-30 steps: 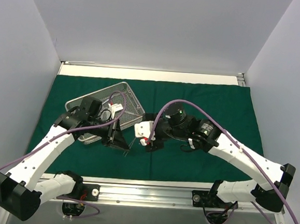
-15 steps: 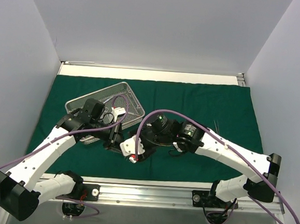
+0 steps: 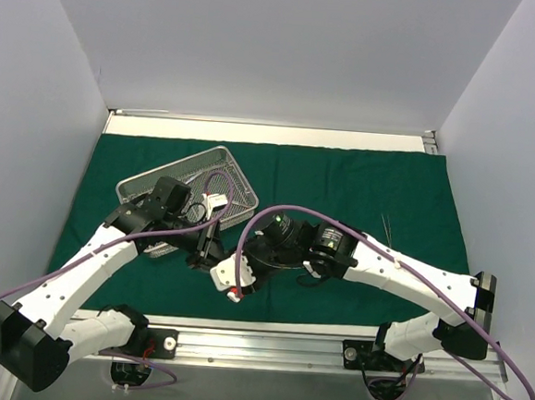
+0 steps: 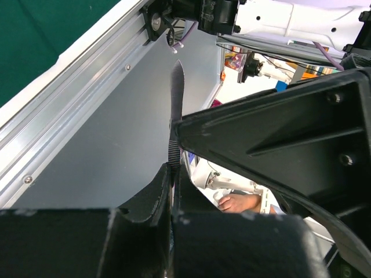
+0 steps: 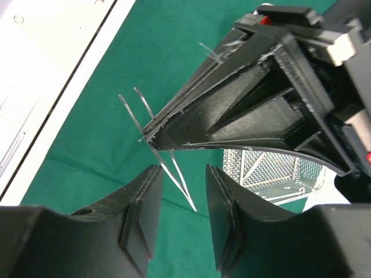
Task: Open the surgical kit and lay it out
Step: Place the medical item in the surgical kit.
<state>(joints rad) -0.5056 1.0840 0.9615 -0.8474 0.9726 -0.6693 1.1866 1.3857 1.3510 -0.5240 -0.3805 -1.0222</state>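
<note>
From above, the green drape [image 3: 362, 180] covers the table [image 3: 254, 132], with the wire-mesh tray [image 3: 148, 187] at its far left. The left hand [image 3: 207, 249] and right hand [image 3: 223, 269] meet just near of the tray.

Left wrist: the left hand [image 4: 173, 174] is clamped on the tweezers [image 4: 176, 98].

Right wrist: the right hand [image 5: 182, 172] gapes, its fingers either side of the tweezers' [image 5: 177, 182] joined end.

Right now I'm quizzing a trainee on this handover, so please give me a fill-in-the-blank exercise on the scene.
1. The left gripper has its jaws ____ on the tweezers.
2. The right gripper, facing those tweezers, has its jaws ____.
3. The wire-mesh tray rests on a ____ cloth.

Missing words: shut; open; green.
</note>
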